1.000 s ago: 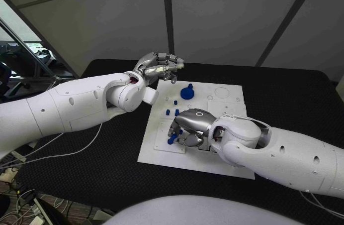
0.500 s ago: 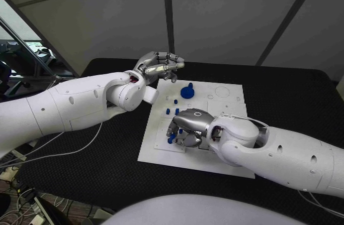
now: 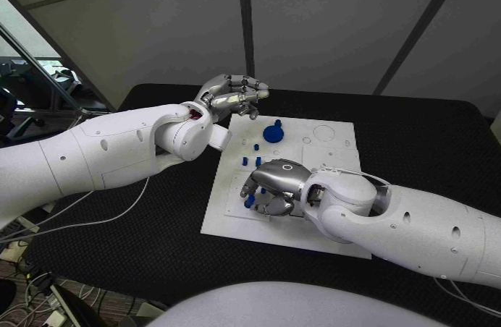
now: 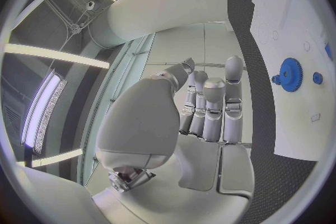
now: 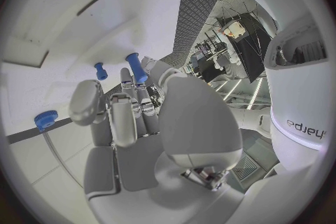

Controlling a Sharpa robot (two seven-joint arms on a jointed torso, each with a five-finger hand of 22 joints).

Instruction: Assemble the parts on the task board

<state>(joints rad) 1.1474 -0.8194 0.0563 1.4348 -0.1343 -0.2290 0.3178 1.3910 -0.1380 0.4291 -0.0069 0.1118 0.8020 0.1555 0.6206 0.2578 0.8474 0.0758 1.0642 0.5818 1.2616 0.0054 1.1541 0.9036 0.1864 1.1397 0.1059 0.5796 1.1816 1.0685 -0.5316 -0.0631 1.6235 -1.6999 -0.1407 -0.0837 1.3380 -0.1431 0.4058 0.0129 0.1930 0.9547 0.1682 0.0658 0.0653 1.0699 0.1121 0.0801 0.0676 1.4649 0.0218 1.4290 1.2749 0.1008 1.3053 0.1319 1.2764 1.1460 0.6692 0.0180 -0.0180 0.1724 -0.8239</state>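
The white task board [image 3: 238, 223] lies in the middle of the black table. A blue gear [image 3: 274, 133] [image 4: 289, 74] stands at its far end, with small blue pegs [image 3: 257, 147] just in front of it. My right hand [image 3: 274, 189] is raised over the board's left middle. Its fingertips are against a blue peg [image 3: 248, 202] [image 5: 136, 67]; whether they grip it I cannot tell. A short blue peg [image 5: 101, 71] and a blue knob [image 5: 46, 120] stand close by. My left hand [image 3: 234, 94] [image 4: 203, 109] hangs raised past the board's far left corner, fingers curled in with nothing in them.
The board has round holes [image 3: 323, 134] and recesses at its far right. Black table [image 3: 418, 146] lies free to the right of the board and in front of it. My right forearm [image 3: 418, 226] crosses the board's right edge.
My right hand has crept slightly toward the board's left edge, staying at the blue peg. The left hand has barely moved.
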